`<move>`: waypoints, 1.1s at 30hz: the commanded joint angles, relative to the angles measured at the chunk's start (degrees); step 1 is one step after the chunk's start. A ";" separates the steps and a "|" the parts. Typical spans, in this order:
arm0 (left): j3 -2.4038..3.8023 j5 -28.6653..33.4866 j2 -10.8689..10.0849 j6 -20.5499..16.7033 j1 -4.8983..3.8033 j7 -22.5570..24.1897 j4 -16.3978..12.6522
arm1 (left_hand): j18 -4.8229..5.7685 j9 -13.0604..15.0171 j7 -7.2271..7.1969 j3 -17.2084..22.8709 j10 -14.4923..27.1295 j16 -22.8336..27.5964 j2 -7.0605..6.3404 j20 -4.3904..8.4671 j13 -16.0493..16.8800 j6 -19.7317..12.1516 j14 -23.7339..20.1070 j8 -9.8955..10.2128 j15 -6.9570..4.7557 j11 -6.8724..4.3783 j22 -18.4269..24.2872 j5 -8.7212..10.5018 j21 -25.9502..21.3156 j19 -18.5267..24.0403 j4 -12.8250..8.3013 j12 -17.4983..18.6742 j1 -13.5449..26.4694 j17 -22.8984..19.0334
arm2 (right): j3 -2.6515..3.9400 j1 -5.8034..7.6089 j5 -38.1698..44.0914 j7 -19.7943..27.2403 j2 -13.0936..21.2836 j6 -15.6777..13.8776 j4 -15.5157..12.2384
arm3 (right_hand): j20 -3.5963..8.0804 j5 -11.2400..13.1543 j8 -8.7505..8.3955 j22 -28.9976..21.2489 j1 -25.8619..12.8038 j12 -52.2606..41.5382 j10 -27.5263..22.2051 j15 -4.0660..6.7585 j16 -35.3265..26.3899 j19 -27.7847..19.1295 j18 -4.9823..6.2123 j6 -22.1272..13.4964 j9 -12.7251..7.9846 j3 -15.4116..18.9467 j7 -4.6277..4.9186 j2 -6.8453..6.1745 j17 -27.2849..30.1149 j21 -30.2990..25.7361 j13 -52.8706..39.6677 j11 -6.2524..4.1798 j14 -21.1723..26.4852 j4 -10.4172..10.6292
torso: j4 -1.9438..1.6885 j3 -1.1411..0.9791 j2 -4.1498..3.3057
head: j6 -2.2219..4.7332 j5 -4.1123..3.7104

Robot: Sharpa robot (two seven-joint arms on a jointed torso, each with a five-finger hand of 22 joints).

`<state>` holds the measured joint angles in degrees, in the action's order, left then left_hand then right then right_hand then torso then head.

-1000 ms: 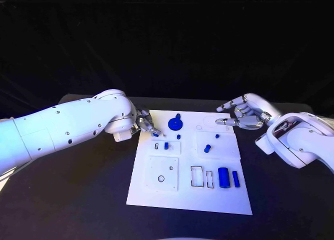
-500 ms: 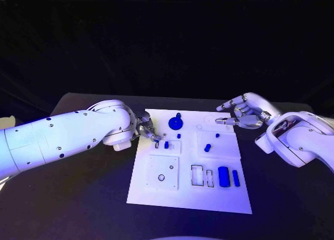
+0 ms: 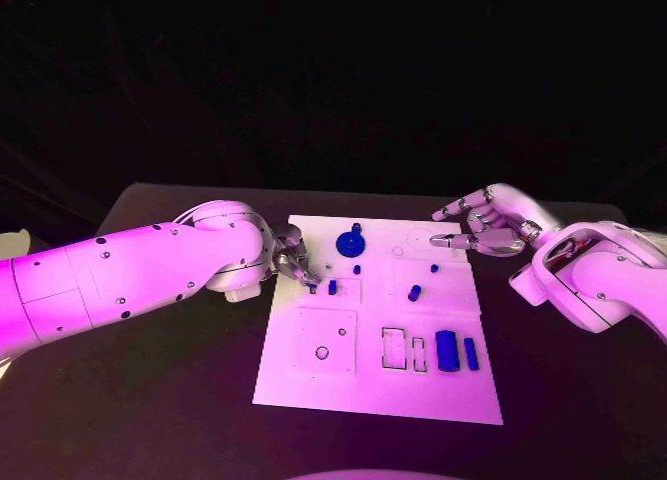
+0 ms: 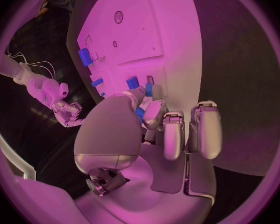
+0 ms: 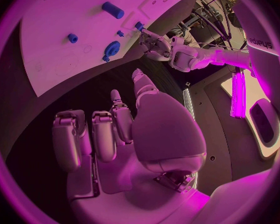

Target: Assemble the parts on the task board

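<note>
Hidden spots around the white rectangular task board (image 3: 376, 395)

The silver left hand (image 3: 291, 255) covers the board's far-left area; whether its fingers (image 4: 154, 115) actually pinch the small blue upright part (image 3: 332, 288) is too tight to tell. In the left wrist view its palm hides that end of the board. The table's (image 3: 160, 400) edges run out of the picture.

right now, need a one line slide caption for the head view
Left hand works a small blue part at the task board, while the right hand hovers open by its far corner.
</note>
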<state>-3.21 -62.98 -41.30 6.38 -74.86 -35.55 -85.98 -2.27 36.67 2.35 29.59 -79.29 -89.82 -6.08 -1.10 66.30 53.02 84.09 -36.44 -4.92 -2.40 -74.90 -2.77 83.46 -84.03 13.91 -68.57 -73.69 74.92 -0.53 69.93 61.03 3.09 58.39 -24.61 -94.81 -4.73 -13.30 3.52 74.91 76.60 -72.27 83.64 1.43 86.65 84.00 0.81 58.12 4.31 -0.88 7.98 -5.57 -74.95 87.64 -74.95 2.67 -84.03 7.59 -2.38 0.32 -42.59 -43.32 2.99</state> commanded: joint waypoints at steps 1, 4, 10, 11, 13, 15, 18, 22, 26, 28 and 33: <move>-0.05 -1.87 0.22 3.24 0.06 -0.31 0.26 | -0.02 0.07 -0.77 5.35 -0.49 -0.18 -0.20 0.29 0.10 0.41 5.91 -0.24 -0.40 -0.01 -6.09 -0.18 0.20 -1.45 -5.12 -0.23 -0.42 15.08 | 0.00 -0.05 0.17 0.17 0.01 0.74 -0.09 | 0.00 -0.25 0.22 10.54 -0.38 0.19 -0.36 -0.08 -0.31 3.48 0.31 0.01 0.09 0.32 -0.15 0.18 -8.40 -0.38 -5.76 0.15 -4.44 -0.10 | -0.03 -0.01 0.04 | -0.12 -0.03; -0.09 -2.21 0.32 4.17 0.09 -0.43 0.51 | -0.02 0.07 -0.77 5.41 -0.50 -0.18 -0.24 0.28 0.11 0.41 5.91 -0.24 -0.40 -0.01 -6.10 -0.19 0.20 -1.45 -5.16 -0.24 -0.42 15.08 | 0.00 -0.05 0.17 0.17 0.03 0.74 -0.12 | 0.00 -0.25 0.22 10.54 -0.38 0.19 -0.36 -0.08 -0.31 3.48 0.31 0.01 0.09 0.32 -0.15 0.18 -8.40 -0.38 -5.76 0.15 -4.44 -0.10 | -0.01 -0.02 0.02 | -0.18 -0.05; -0.14 -2.51 0.45 5.31 0.13 -0.50 0.65 | -0.02 0.07 -0.77 5.46 -0.53 -0.18 -0.29 0.28 0.18 0.42 5.91 -0.25 -0.39 -0.01 -6.11 -0.19 0.21 -1.46 -5.20 -0.31 -0.41 15.08 | 0.00 -0.06 0.17 0.20 0.03 0.74 -0.14 | 0.00 -0.25 0.22 10.54 -0.38 0.19 -0.36 -0.08 -0.31 3.48 0.31 0.01 0.09 0.32 -0.15 0.18 -8.40 -0.38 -5.76 0.15 -4.44 -0.10 | -0.01 -0.02 0.03 | -0.18 -0.03; -0.15 -2.52 0.47 5.49 0.13 -0.50 0.63 | -0.01 0.07 -0.77 5.49 -0.55 -0.18 -0.33 0.28 0.21 0.43 5.91 -0.26 -0.39 -0.01 -6.13 -0.18 0.22 -1.46 -5.22 -0.33 -0.39 15.08 | 0.00 -0.06 0.17 0.20 0.03 0.74 -0.14 | 0.00 -0.25 0.22 10.54 -0.38 0.19 -0.36 -0.08 -0.31 3.48 0.31 0.01 0.09 0.32 -0.15 0.18 -8.40 -0.38 -5.76 0.15 -4.44 -0.10 | 0.00 -0.01 0.02 | -0.23 -0.01; -0.16 -2.56 0.51 5.88 0.14 -0.49 0.53 | -0.01 0.07 -0.77 5.50 -0.55 -0.18 -0.34 0.28 0.21 0.43 5.91 -0.26 -0.39 -0.01 -6.13 -0.18 0.22 -1.47 -5.23 -0.33 -0.38 15.08 | 0.00 -0.07 0.17 0.20 0.01 0.77 -0.14 | 0.00 -0.25 0.22 10.54 -0.38 0.19 -0.36 -0.08 -0.31 3.48 0.31 0.01 0.09 0.32 -0.15 0.18 -8.40 -0.38 -5.76 0.15 -4.44 -0.10 | -0.02 -0.02 0.01 | -0.27 0.02; -0.17 -2.57 0.53 6.13 0.14 -0.48 0.41 | -0.02 0.07 -0.77 5.53 -0.56 -0.18 -0.39 0.27 0.21 0.45 5.91 -0.27 -0.39 0.00 -6.09 -0.18 0.19 -1.45 -5.24 -0.33 -0.35 15.08 | 0.00 -0.07 0.17 0.21 -0.02 0.78 -0.13 | 0.00 -0.25 0.22 10.54 -0.38 0.19 -0.36 -0.08 -0.31 3.48 0.31 0.01 0.09 0.32 -0.15 0.18 -8.40 -0.38 -5.76 0.15 -4.44 -0.10 | 0.00 -0.02 0.01 | -0.25 0.06; -0.18 -2.58 0.60 6.53 0.15 -0.46 0.23 | -0.02 0.07 -0.77 5.54 -0.57 -0.18 -0.40 0.27 0.22 0.45 5.91 -0.27 -0.38 0.00 -6.10 -0.17 0.20 -1.45 -5.24 -0.34 -0.34 15.08 | 0.00 -0.07 0.17 0.22 -0.05 0.81 -0.12 | 0.00 -0.25 0.22 10.54 -0.38 0.19 -0.36 -0.08 -0.31 3.48 0.31 0.01 0.09 0.32 -0.15 0.18 -8.40 -0.38 -5.76 0.15 -4.44 -0.10 | -0.04 0.00 0.06 | -0.29 0.07; -0.18 -2.59 0.62 6.88 0.16 -0.42 0.06 | -0.01 0.07 -0.78 5.56 -0.60 -0.18 -0.44 0.27 0.27 0.47 5.91 -0.28 -0.38 0.00 -6.13 -0.17 0.21 -1.46 -5.25 -0.39 -0.31 15.08 | 0.00 -0.08 0.17 0.20 -0.09 0.88 -0.09 | 0.00 -0.25 0.22 10.54 -0.38 0.19 -0.36 -0.08 -0.31 3.48 0.31 0.01 0.09 0.32 -0.15 0.18 -8.40 -0.38 -5.76 0.15 -4.44 -0.10 | -0.02 0.01 0.03 | -0.32 0.01; -0.18 -2.59 0.71 7.10 0.17 -0.41 0.04 | 0.01 0.07 -0.79 5.63 -0.61 -0.18 -0.51 0.26 0.26 0.49 5.91 -0.29 -0.37 0.00 -6.22 -0.16 0.27 -1.50 -5.29 -0.39 -0.27 15.08 | 0.00 -0.08 0.17 0.21 -0.13 0.91 -0.08 | 0.00 -0.25 0.22 10.54 -0.38 0.19 -0.36 -0.08 -0.31 3.48 0.31 0.01 0.09 0.32 -0.15 0.18 -8.40 -0.38 -5.76 0.15 -4.44 -0.10 | -0.02 0.01 0.03 | -0.31 -0.03; -0.18 -2.59 0.82 7.17 0.17 -0.43 0.14 | 0.01 0.07 -0.79 5.63 -0.61 -0.18 -0.51 0.26 0.26 0.49 5.91 -0.29 -0.37 0.00 -6.22 -0.16 0.27 -1.50 -5.29 -0.39 -0.27 15.08 | 0.00 -0.08 0.17 0.21 -0.15 0.93 -0.08 | 0.00 -0.25 0.22 10.54 -0.38 0.19 -0.36 -0.08 -0.31 3.48 0.31 0.01 0.09 0.32 -0.15 0.18 -8.40 -0.38 -5.76 0.15 -4.44 -0.10 | -0.02 -0.01 0.05 | -0.41 0.07; -0.19 -2.59 1.33 7.36 0.17 -0.58 0.61 | 0.01 0.07 -0.79 5.74 -0.65 -0.18 -0.52 0.25 0.31 0.53 5.91 -0.30 -0.36 0.00 -6.20 -0.17 0.26 -1.49 -5.32 -0.44 -0.24 15.08 | 0.00 -0.09 0.17 0.20 -0.16 0.95 -0.12 | 0.00 -0.25 0.22 10.54 -0.38 0.19 -0.36 -0.08 -0.31 3.48 0.31 0.01 0.09 0.32 -0.15 0.18 -8.40 -0.38 -5.76 0.15 -4.44 -0.10 | -0.04 -0.03 0.01 | -0.50 0.10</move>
<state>-3.18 -65.41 -40.22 11.48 -74.94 -35.71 -85.36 -2.27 36.70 2.36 30.37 -79.65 -89.82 -6.43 -1.10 66.52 53.03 84.08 -36.53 -4.92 -2.36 -74.94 -2.70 83.43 -84.03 13.12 -68.80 -73.36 74.91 -0.53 69.89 60.99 3.09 58.28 -24.42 -94.84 -4.73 -13.30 3.52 74.95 76.60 -72.27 83.64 1.43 86.65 84.00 0.81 58.12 4.31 -0.88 7.98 -5.57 -74.92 87.64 -74.95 2.68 -84.03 7.59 -2.41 0.30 -42.54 -43.74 3.04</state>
